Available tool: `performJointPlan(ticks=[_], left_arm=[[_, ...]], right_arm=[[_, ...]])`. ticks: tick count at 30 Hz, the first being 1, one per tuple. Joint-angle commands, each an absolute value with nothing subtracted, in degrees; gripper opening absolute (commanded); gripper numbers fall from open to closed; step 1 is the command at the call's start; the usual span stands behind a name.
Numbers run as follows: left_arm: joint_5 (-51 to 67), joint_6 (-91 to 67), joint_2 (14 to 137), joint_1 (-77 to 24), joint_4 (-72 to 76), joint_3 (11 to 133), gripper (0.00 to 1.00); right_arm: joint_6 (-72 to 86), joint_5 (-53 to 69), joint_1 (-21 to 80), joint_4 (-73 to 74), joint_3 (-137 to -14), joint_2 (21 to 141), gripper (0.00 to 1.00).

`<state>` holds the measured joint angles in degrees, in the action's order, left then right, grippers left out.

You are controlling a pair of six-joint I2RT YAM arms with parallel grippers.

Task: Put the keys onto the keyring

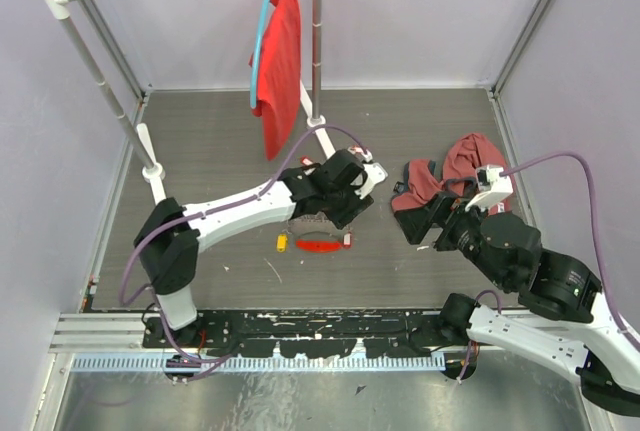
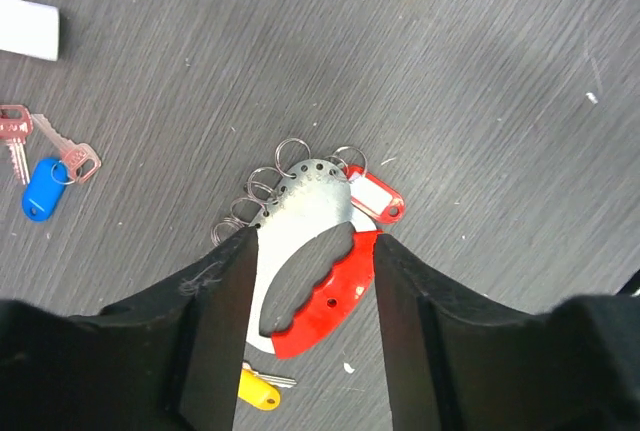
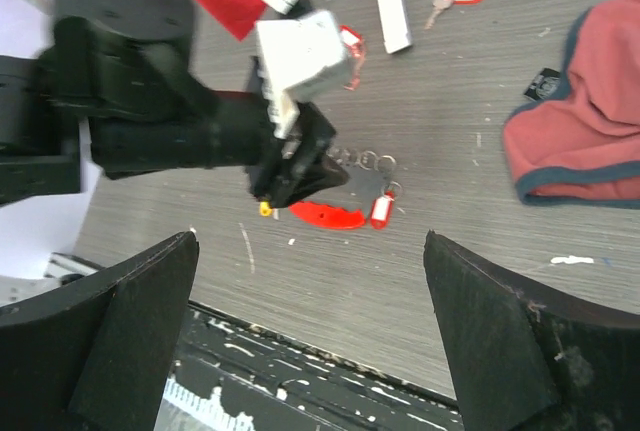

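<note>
The keyring (image 1: 320, 245) lies on the table (image 1: 420, 281) beneath the left pincer (image 2: 312, 239), between two keys (image 1: 283, 242).

The keyring (image 2: 335, 291) has a glossy, smooth red plastic grip and a dull silvery metal plate punched with small holes. The keys (image 2: 72, 158) are pinkish metal. The blue tag (image 2: 40, 201) and yellow tag (image 2: 258, 388) are shiny plastic. The table (image 2: 500, 101) is matt dark grey, finely grained like wood and scuffed. The left fingers (image 2: 215, 341) are matt black plastic. The crumpled cloth (image 3: 590, 121) is soft red fabric.
</note>
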<state>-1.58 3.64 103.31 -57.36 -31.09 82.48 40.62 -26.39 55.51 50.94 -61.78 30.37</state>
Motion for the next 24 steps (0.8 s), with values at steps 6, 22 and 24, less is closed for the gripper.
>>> performJointPlan(ticks=[6, 22, 24], left_arm=[[-3.15, -3.77, 79.71, -56.40, -20.79, 67.84, 0.84], [-18.98, -21.60, 37.43, -56.00, -35.93, 48.61, 0.98], [-20.44, -22.23, 35.15, -56.06, -39.60, 48.96, 0.98]], right_arm=[[35.59, -32.69, 55.59, 50.31, -61.00, 29.46, 1.00], [29.78, -35.87, 55.61, 53.99, -60.33, 26.68, 1.00], [29.16, -34.73, 55.61, 52.96, -59.98, 26.17, 1.00]])
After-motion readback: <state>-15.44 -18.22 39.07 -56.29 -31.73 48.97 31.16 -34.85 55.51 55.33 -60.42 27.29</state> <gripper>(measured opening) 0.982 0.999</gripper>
